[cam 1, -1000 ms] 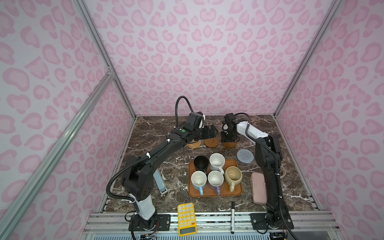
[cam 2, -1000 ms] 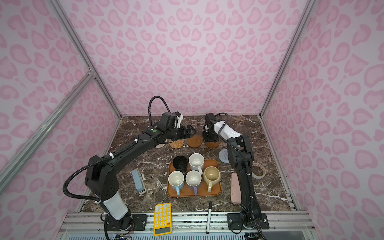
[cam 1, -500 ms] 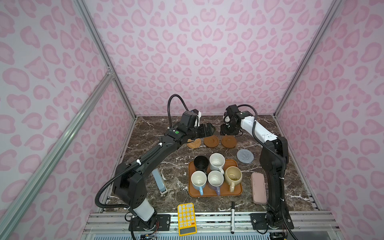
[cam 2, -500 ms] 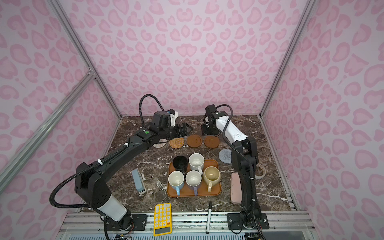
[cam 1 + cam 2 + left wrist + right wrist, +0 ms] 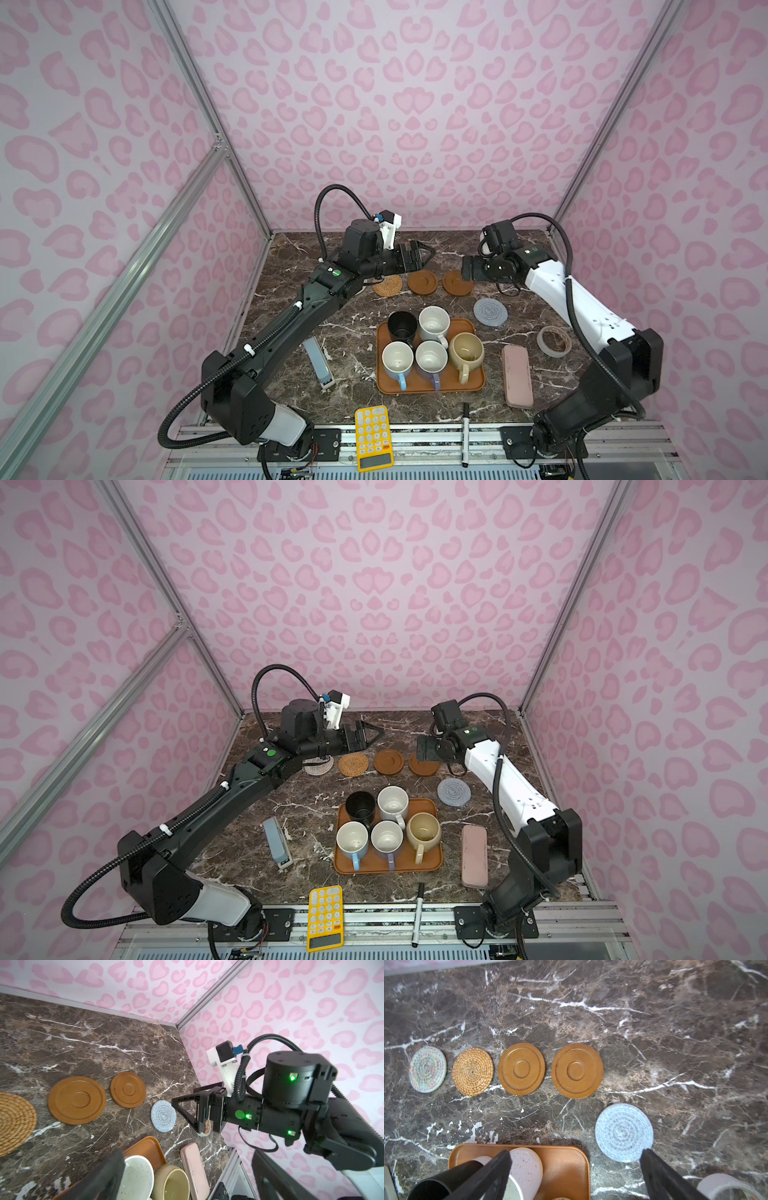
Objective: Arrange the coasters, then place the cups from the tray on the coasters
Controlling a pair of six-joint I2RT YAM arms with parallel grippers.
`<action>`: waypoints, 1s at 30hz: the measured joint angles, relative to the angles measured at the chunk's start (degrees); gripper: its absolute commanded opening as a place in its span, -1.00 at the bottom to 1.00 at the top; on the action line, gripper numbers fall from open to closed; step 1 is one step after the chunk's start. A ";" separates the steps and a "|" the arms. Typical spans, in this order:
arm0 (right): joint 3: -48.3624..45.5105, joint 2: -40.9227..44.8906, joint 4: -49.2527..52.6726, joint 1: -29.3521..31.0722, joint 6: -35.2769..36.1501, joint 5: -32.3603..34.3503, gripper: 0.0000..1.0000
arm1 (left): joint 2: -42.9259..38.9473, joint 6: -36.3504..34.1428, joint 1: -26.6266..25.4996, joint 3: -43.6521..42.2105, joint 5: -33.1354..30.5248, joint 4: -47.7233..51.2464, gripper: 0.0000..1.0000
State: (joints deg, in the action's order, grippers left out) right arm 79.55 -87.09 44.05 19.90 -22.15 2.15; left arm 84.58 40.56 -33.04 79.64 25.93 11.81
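Gaping wide and empty, right hand (image 5: 466, 268) raised just beside rightmost wooden coaster (image 5: 456, 286); left hand (image 5: 423, 257) likewise open, empty.

Orange-brown tray (image 5: 451, 385) (grey-blue woven coaster (image 5: 490, 312))

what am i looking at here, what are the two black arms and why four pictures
They are two robot arms mounted at the front of a marble table, each ending in a two-fingered gripper. Two pictures come from one camera head high above; the other two from a camera on each wrist. The left gripper and right gripper are both open and hold nothing. At the back, four coasters lie in a row: whitish woven coaster, rattan coaster, two wooden coasters. A grey-blue coaster lies apart, nearer the tray, which holds five mugs. A calculator, pen, pink case and tape roll lie around.
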 measured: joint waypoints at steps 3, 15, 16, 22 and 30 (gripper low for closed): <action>-8.33 6.91 -4.57 -1.64 -0.98 2.64 0.98 | -0.15 -0.07 0.02 -0.44 0.76 0.46 0.94; -22.99 5.03 -10.27 -13.11 0.76 -10.71 0.44 | 2.99 -5.11 -0.42 3.41 1.70 7.67 0.94; -23.23 4.52 -10.10 -13.03 0.76 -11.13 0.41 | 3.39 -5.11 -0.57 3.41 1.53 7.93 0.94; -23.87 0.39 -10.38 -12.76 0.74 -11.13 0.20 | 6.45 -4.98 -1.57 4.20 -1.29 9.66 0.94; -23.63 -5.62 -12.15 -11.72 0.72 -11.17 -0.14 | 9.99 -6.64 -3.74 6.45 -2.32 12.00 0.94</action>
State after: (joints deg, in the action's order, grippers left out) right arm 55.92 -92.71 31.90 8.19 -21.43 -9.02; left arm 94.56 33.91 -36.77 86.08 23.62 23.81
